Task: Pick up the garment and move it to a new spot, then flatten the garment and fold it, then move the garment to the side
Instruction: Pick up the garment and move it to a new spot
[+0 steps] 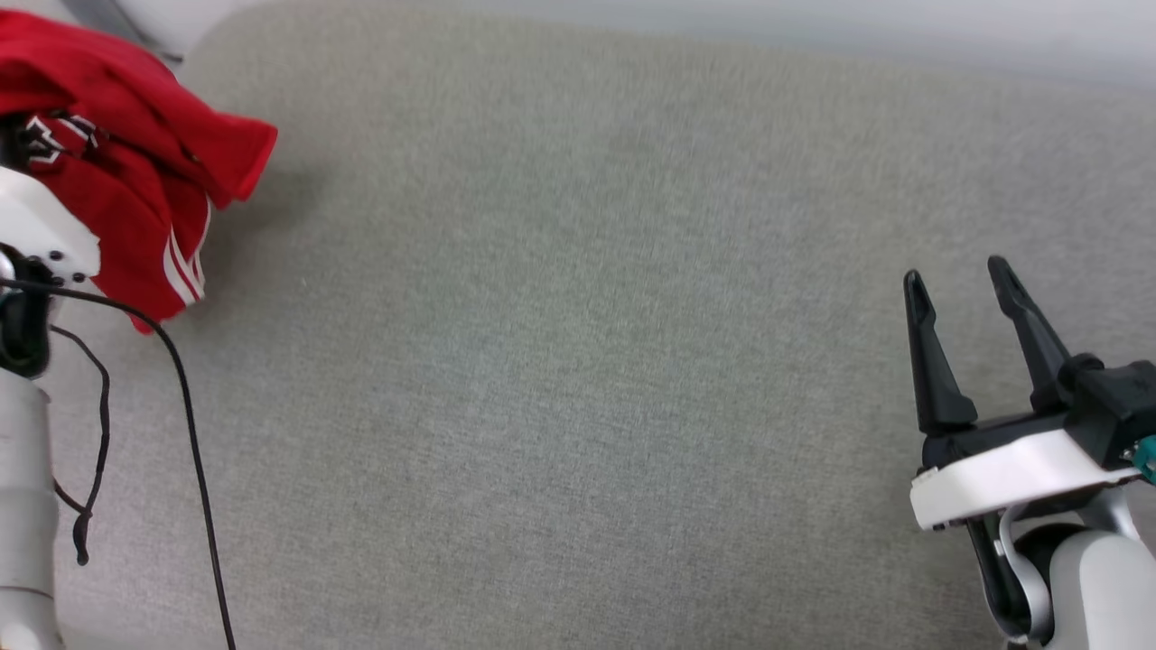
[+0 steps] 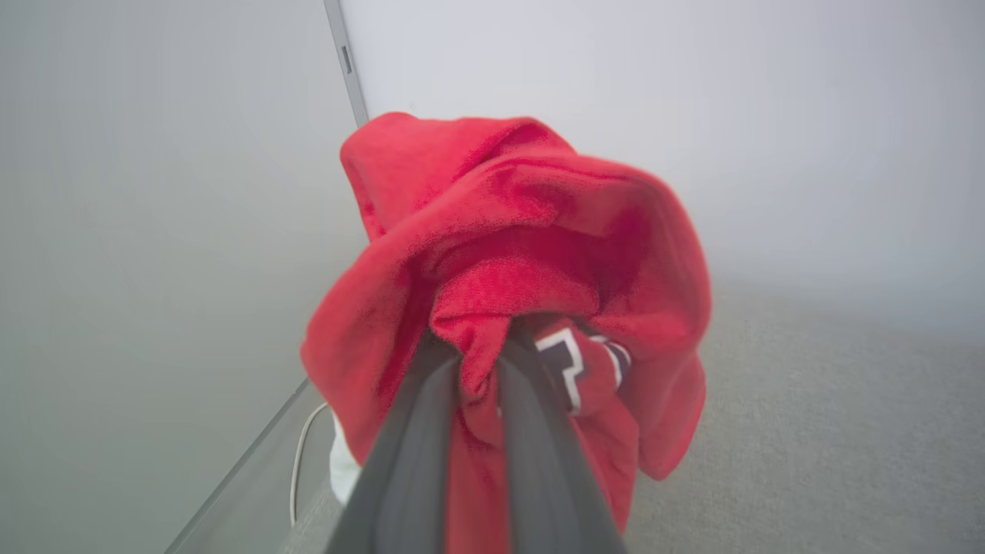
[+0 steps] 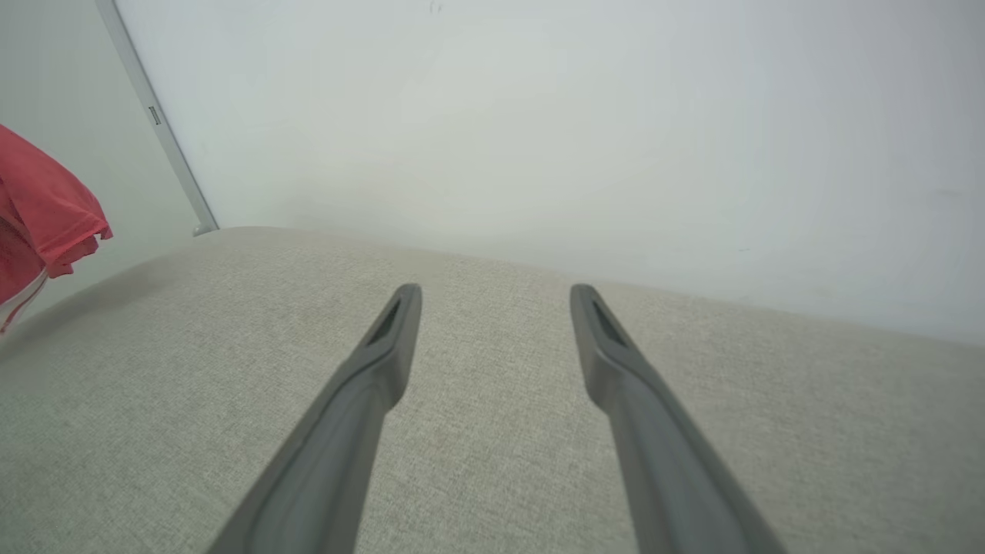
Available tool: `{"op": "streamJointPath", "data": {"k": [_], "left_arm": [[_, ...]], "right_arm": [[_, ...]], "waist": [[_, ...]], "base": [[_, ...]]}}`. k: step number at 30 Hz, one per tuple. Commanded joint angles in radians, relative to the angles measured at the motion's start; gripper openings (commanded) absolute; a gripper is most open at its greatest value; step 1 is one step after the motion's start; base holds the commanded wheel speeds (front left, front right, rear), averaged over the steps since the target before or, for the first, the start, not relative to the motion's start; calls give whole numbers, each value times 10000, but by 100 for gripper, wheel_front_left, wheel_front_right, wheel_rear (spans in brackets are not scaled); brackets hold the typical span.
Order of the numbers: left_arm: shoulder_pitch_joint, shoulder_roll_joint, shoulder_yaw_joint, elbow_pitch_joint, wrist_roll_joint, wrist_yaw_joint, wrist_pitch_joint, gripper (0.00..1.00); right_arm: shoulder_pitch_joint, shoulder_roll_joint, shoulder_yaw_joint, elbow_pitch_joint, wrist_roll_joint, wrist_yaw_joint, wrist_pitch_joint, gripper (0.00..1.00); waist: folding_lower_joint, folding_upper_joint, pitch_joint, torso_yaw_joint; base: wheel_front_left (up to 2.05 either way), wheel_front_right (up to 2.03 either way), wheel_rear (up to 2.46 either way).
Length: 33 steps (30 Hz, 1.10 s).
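Observation:
The garment (image 1: 126,171) is a bunched red jersey with white stripes and a bit of black-and-white lettering, hanging at the upper left of the head view. In the left wrist view the garment (image 2: 508,254) is a crumpled red bundle, and my left gripper (image 2: 481,362) is shut on a fold of it, its fingertips buried in the cloth. An edge of the garment (image 3: 46,223) shows at the far left of the right wrist view. My right gripper (image 1: 957,275) stands open at the lower right above the grey surface, with nothing between its fingers (image 3: 400,323).
A wide grey fabric-covered surface (image 1: 578,361) spreads across the middle. A pale wall (image 3: 539,115) rises behind it, with a grey vertical strip (image 3: 154,115) at the corner. Black cables (image 1: 185,406) hang by my left arm.

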Motion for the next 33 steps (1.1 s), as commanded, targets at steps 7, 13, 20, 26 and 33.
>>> {"op": "streamJointPath", "data": {"k": [7,13,20,26,33], "left_arm": [[478,-561,-390,-674,168,-17,-1495,0],[1074,-1084,-737,-1631,204,-20,-1865,0],[2015,-1797,-1463,-3196,112,-128,-1645,0],[2855,-2451,-2543,-4544,45,-231,-1055,0],[3592,-2972,-4151,-5259,-251,-298,-118,0]], "right_arm": [[685,11,-329,29,267,-5,51,100],[1114,11,-475,-71,440,-3,100,100],[1221,11,-499,-32,593,-3,85,100],[1301,11,-550,24,764,-3,-26,100],[1277,14,-551,29,976,-3,-186,100]], "waist": [[1,0,-1505,-603],[1,0,-1995,-1327],[1,0,-2142,-2534],[1,0,-1916,-3522],[1,0,-1406,-4154]], "base": [[0,0,0],[0,0,0],[0,0,0],[0,0,0],[0,0,0]]}}
